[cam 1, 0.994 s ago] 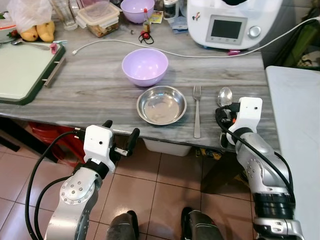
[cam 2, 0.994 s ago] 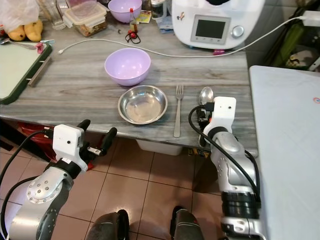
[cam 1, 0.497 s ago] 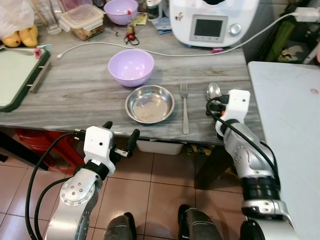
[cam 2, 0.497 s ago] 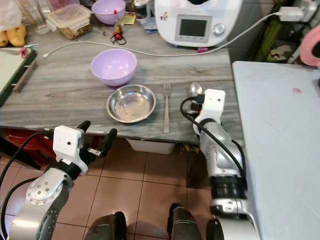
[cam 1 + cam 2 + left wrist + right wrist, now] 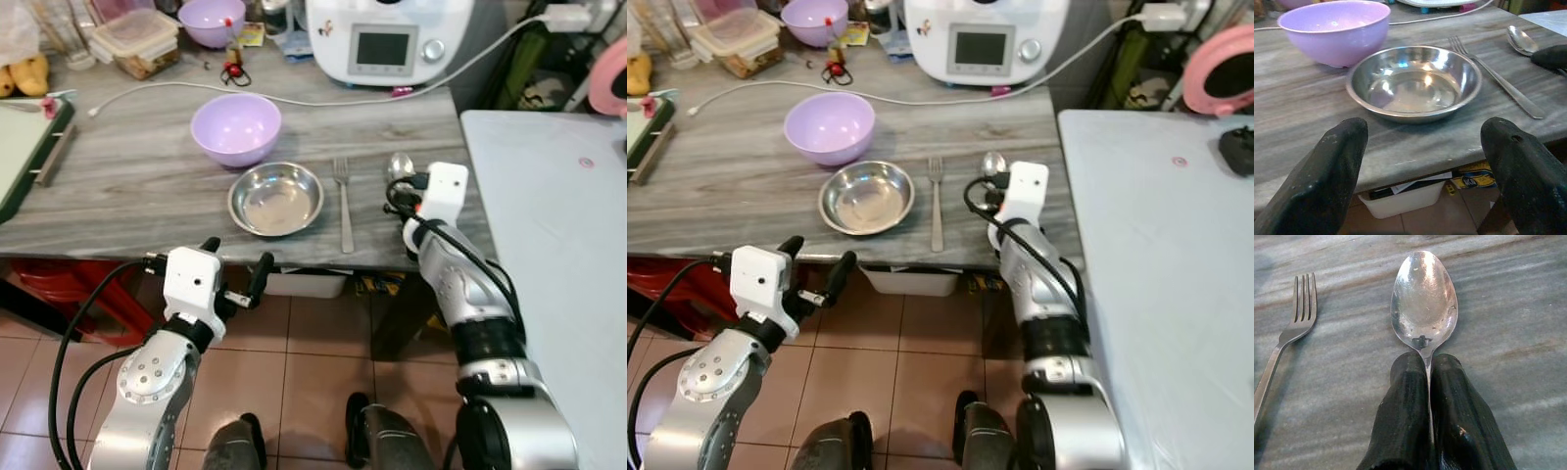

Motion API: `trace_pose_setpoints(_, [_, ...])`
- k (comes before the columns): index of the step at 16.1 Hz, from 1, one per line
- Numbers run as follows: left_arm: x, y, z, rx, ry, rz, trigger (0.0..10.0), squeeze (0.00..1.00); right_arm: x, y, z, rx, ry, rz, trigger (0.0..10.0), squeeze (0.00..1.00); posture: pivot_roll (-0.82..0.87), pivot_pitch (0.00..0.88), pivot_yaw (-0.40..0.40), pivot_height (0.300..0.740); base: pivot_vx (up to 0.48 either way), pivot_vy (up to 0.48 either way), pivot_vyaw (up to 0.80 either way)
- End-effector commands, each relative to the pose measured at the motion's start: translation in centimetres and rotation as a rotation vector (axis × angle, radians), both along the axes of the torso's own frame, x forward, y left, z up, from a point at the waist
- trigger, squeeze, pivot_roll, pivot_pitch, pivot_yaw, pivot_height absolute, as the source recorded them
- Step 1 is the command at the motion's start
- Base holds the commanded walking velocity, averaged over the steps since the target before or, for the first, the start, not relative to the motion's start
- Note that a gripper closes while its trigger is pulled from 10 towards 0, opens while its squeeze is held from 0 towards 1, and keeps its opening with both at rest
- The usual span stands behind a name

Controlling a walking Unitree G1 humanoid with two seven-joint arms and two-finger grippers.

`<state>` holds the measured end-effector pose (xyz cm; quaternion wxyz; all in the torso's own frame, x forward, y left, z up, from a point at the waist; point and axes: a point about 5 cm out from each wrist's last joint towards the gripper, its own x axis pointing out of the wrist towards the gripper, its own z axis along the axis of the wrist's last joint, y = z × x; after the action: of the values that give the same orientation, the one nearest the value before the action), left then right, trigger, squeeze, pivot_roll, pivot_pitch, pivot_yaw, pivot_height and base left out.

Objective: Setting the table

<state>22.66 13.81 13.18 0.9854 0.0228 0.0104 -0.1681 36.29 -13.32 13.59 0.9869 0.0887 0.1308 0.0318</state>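
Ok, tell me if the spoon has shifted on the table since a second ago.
No. The spoon lies just right of the fork as before, right gripper shut on its handle; only the camera moved.

Home kitchen: cluttered wooden table [image 5: 127, 186], white cooking appliance [image 5: 387, 39], tiled floor [image 5: 313, 343].

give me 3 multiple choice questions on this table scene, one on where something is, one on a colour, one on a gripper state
1. Where does the fork lie?
A. inside the steel bowl
B. between the steel bowl and the spoon
C. on the floor

2. What colour is the bowl behind the steel bowl?
A. lilac
B. green
C. red

3. How is the right gripper?
A. open above the fork
B. shut on the spoon
C. shut on the cable

Key: 1 B, the fork lies between them on the table. 2 A, it is pale purple. 3 B, its fingers pinch the spoon's handle.
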Motion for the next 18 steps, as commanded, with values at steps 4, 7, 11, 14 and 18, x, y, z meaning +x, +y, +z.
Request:
trace_pose_setpoints(4, [-0.3,0.0,0.0,0.005,0.007,0.002,10.0,0.0,0.5,2.2,-0.6,0.005,0.029,0.075,0.0,0.0,0.11,0.213,0.055,0.74,0.0,0.0,0.0])
trace_pose_setpoints(7, [-0.3,-0.1,0.0,0.004,0.008,0.001,10.0,0.0,1.0,2.6,0.1,0.011,-0.005,0.082,0.0,0.0,0.11,0.213,0.055,0.74,0.0,0.0,0.0])
trace_pose_setpoints(11, [-0.3,-0.1,0.0,0.004,0.01,-0.002,10.0,0.0,1.5,3.6,0.5,0.023,-0.026,0.104,0.0,0.0,0.11,0.216,0.057,0.74,0.0,0.0,0.0])
trace_pose_setpoints(14, [-0.3,-0.1,0.0,0.004,0.01,-0.002,10.0,0.0,1.5,3.7,0.6,0.025,-0.027,0.104,0.0,0.0,0.11,0.216,0.058,0.74,0.0,0.0,0.0])
trace_pose_setpoints(18, [-0.3,-0.1,0.0,0.004,0.01,-0.002,10.0,0.0,1.5,3.7,0.6,0.025,-0.027,0.104,0.0,0.0,0.11,0.216,0.058,0.74,0.0,0.0,0.0])
